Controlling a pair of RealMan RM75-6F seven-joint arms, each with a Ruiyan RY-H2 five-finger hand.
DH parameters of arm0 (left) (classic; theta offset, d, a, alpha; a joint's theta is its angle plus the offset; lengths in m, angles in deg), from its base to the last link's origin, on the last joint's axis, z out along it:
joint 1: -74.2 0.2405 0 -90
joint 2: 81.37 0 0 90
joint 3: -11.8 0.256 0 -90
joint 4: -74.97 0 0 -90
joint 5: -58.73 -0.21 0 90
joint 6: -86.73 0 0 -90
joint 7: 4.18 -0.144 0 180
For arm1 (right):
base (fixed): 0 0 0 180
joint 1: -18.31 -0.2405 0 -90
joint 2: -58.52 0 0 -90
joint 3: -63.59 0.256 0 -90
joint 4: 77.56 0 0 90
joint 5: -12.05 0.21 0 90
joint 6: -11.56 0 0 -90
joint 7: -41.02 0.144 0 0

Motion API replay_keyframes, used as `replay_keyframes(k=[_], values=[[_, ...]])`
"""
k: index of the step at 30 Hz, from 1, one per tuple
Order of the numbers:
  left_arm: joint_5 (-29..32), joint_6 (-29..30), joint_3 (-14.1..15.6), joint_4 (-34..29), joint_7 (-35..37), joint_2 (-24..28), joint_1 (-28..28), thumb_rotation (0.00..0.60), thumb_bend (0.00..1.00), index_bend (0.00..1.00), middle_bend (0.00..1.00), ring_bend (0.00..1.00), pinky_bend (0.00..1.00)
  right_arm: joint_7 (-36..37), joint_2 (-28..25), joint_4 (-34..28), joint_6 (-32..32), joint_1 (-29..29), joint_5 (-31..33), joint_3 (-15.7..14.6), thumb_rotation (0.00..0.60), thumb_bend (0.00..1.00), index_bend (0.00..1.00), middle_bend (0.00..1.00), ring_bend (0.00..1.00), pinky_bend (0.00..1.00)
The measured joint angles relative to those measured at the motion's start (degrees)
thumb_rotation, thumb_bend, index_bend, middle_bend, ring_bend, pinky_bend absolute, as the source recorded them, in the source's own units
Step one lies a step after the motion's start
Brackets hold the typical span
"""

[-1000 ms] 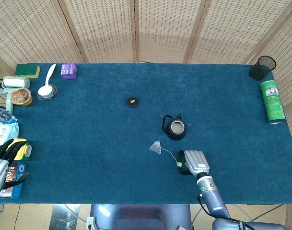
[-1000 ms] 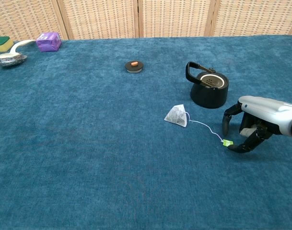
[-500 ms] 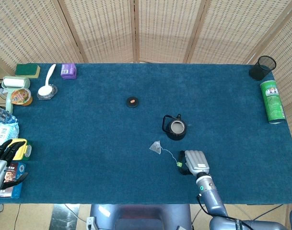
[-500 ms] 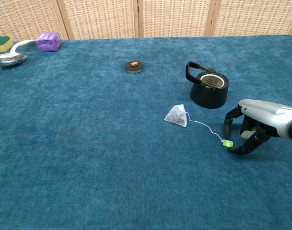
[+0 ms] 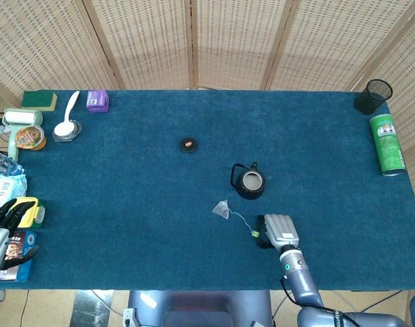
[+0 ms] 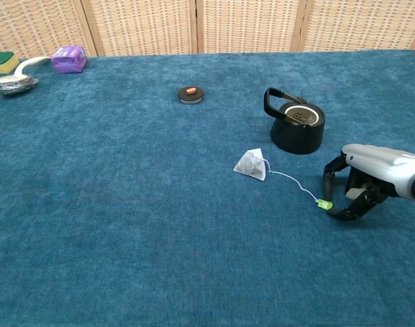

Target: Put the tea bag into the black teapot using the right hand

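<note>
The pyramid tea bag (image 5: 222, 209) (image 6: 251, 164) lies on the blue cloth, just in front and to the left of the black teapot (image 5: 249, 182) (image 6: 298, 127), which stands upright without its lid. A thin string runs from the bag to a green tag (image 5: 255, 234) (image 6: 324, 204). My right hand (image 5: 279, 230) (image 6: 371, 177) hovers low beside that tag. Its fingers are curved down and together, with the tips right at the tag and nothing held. At the table's left edge my left hand (image 5: 4, 221) rests with its fingers spread and nothing in it.
The teapot's lid (image 5: 188, 145) (image 6: 190, 94) sits apart at mid-table. A green can (image 5: 387, 144) and a black mesh cup (image 5: 373, 96) are at the far right. A purple box (image 5: 97, 101), a spoon on a dish (image 5: 67, 126), a sponge (image 5: 39, 100) and packets crowd the left edge.
My right hand has slid slightly to the right and its fingers have drawn in a little; the tag and tea bag have stayed put. My left hand has shifted slightly at the edge.
</note>
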Motion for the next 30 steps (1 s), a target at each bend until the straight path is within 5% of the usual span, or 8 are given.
replay_keyframes(k=[30], values=[[0.42,0.31,0.1,0.95,0.74,-0.26,0.24,0.6,0.27,0.08,0.14,0.0,0.1,-1.16,0.55,-0.11,-0.89,-1.67,3.15,0.17,0.6,0.41,0.55,1.0,1.0,1.0]])
